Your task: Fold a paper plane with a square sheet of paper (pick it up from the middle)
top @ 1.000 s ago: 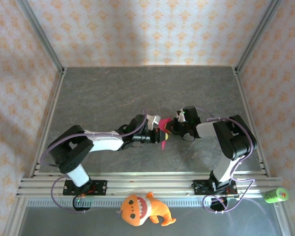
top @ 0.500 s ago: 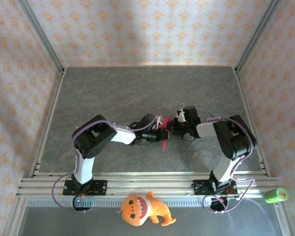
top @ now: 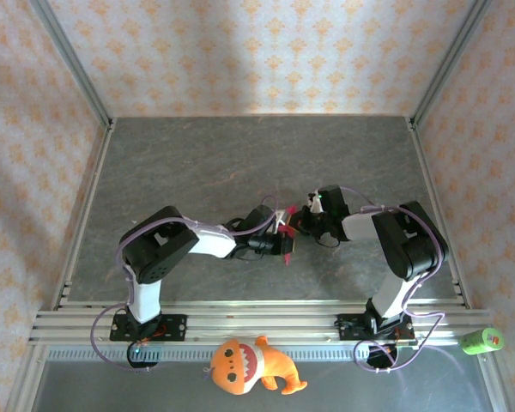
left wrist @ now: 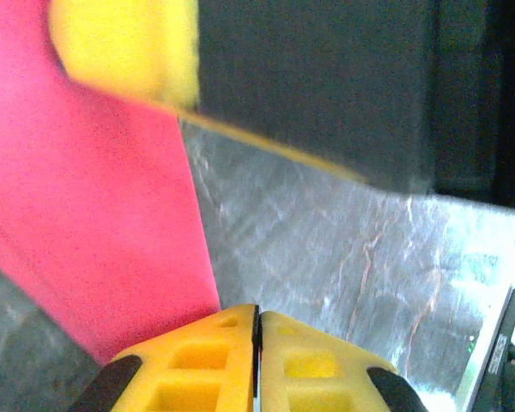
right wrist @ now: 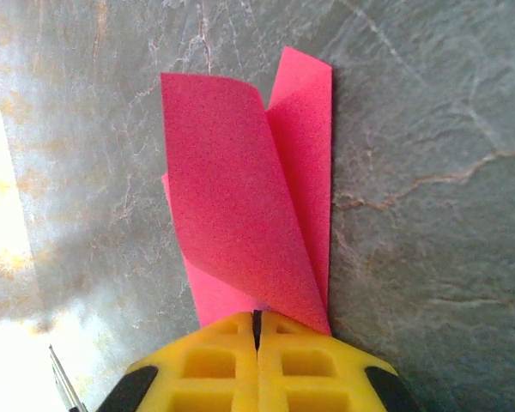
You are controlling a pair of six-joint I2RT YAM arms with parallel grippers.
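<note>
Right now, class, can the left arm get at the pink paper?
Probably yes: the left gripper sits right beside the paper with nothing between them. Its jaws are only slightly open, though, and the right gripper clamps the paper.

Orange plush toy point(top: 251, 366) lies at the near edge, centre, in front of the aluminium rail point(top: 257, 322). Green cylindrical item point(top: 481, 341) rests near right. Grey marbled tabletop point(top: 197, 163), patterned walls.

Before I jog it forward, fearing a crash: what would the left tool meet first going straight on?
Probably the right tool, whose dark body crosses the wrist view ahead of the left tool. The pink paper lies off to one side. Depth is unclear.
</note>
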